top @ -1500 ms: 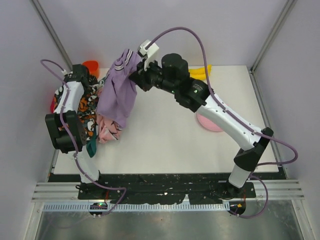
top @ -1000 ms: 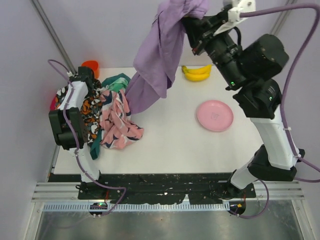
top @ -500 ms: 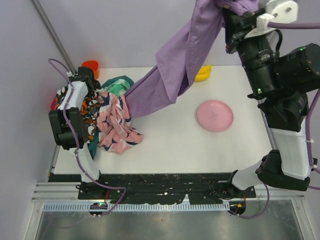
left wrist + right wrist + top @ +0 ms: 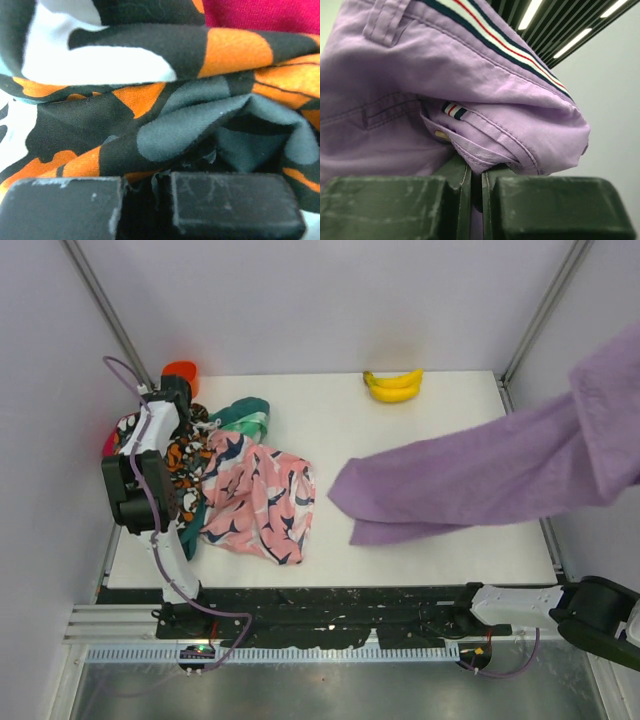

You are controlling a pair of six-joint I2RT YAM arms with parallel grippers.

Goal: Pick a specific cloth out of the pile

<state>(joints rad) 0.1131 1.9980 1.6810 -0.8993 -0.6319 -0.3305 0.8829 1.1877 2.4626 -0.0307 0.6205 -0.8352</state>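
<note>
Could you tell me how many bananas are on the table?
2, lying together at the far edge of the table: one banana just behind the second banana. The lilac cloth could hide more.

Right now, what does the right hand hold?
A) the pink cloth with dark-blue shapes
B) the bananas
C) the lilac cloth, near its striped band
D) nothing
C: in the right wrist view the right hand is shut on a fold of the lilac cloth, just below its striped band.
</note>
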